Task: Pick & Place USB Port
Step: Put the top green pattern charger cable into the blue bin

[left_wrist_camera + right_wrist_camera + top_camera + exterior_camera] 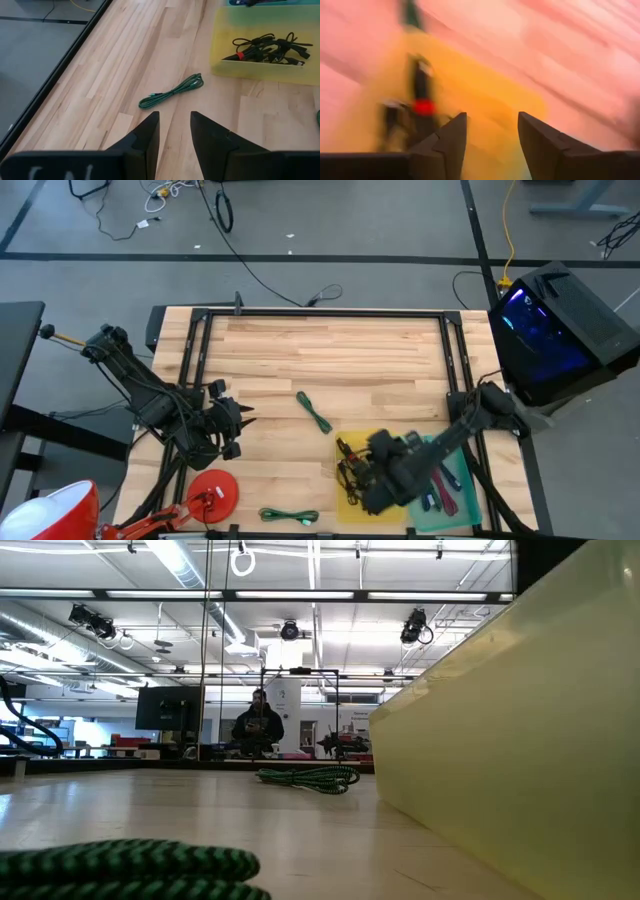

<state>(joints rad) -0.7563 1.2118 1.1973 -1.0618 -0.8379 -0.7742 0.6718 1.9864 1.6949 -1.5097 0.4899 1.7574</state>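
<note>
Moving R gripper (487,142) open, over yellow bin (352,505)

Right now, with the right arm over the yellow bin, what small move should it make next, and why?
Probably lower the right tool straight down toward the black cables in the yellow bin. Its fingers are open and empty, and it is moving over the bin with the bundle just ahead, so closing now would likely catch nothing. The left tool waits open near the table's left side, clear of the bin.

Table centre bare wood (340,360), passable; green cable (314,412) mid-table, yellow bin (351,505) near right gripper (362,490).
</note>
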